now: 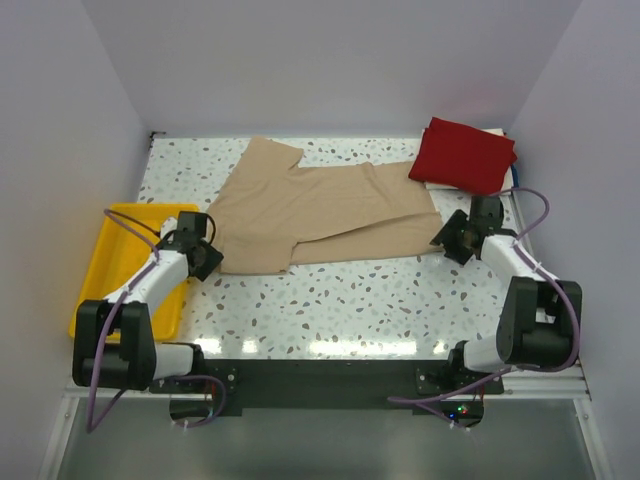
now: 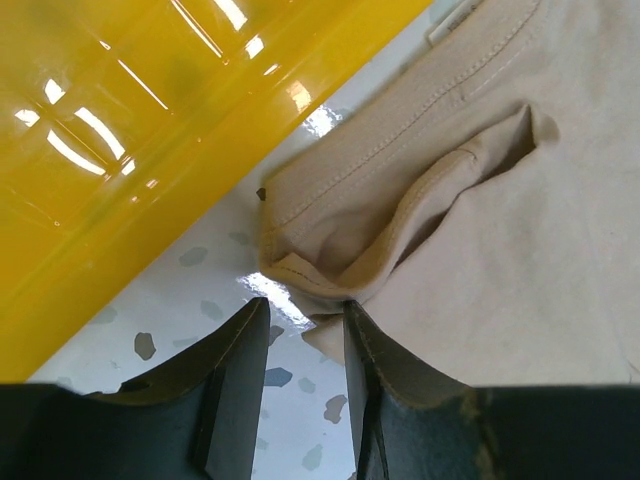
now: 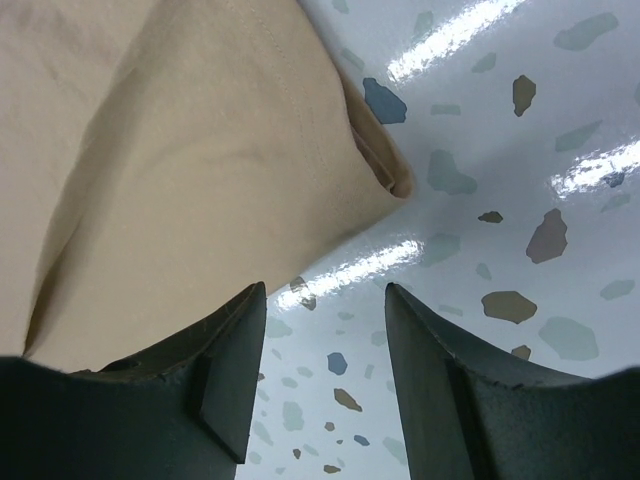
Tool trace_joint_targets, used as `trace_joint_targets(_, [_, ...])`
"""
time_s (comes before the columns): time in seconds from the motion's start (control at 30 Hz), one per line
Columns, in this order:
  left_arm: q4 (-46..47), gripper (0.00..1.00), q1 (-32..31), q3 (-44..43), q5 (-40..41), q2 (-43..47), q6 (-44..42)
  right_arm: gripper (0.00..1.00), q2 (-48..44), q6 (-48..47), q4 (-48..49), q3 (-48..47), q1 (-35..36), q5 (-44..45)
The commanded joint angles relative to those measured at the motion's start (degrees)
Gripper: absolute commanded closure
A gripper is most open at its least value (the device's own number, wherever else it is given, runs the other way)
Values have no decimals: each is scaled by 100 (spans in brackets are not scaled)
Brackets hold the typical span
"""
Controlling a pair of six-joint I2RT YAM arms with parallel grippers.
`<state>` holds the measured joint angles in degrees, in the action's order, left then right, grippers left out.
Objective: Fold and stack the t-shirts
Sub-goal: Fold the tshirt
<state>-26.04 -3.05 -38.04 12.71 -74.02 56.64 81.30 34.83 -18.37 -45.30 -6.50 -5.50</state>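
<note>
Top external view: tan t-shirt lies spread toward the worktop's far edge, left claw apart at its near-left corner, right claw apart just short of its near-right corner; I'd push both deeper onto cloth before closing.

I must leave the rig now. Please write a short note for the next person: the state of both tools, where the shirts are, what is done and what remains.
Left tool: open with a narrow gap, at the near left corner of the tan shirt. The cloth reaches its tips but is not clamped.
Right tool: half open over the table, just short of the shirt's near right corner.
Tan shirt: spread out mid-table, beside the yellow tray, not folded up.
Red shirt: folded, at the far right corner.
Done: red shirt folded.
Left: fold the tan shirt and stack it. Other folded cloth, white and blue, shows under the red shirt.
</note>
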Motion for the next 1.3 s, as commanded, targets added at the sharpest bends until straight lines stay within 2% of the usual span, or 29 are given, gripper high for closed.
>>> trace_joint_targets(0.0, [188,59,32,25,319,-139,145,46,79,-82,273,56,-18,66])
trace_joint_targets(0.43, [257,58,32,183,566,-201,224,46,422,15,422,21,-26,145])
trace_joint_targets(0.63, [363,66,32,209,627,-280,163,49,720,112,545,-58,-26,330])
trace_joint_targets(0.77, [424,69,32,192,680,-306,102,57,852,217,633,-111,-26,418])
trace_joint_targets(0.87, [504,80,32,166,628,-306,31,69,914,244,659,-163,-18,462])
trace_joint_targets(0.9, [521,90,32,157,619,-297,14,76,923,235,651,-190,-18,471])
trace_joint_targets(0.93, [521,95,24,148,610,-297,5,86,949,244,598,-207,-26,471])
trace_joint_targets(0.97, [513,99,32,139,584,-280,-4,93,949,244,580,-216,-18,462])
trace_joint_targets(1.03, [434,100,32,95,575,-219,-39,100,888,244,484,-216,-27,453])
trace_joint_targets(1.27, [-207,100,32,16,811,326,-31,100,151,252,-175,-50,-62,619])
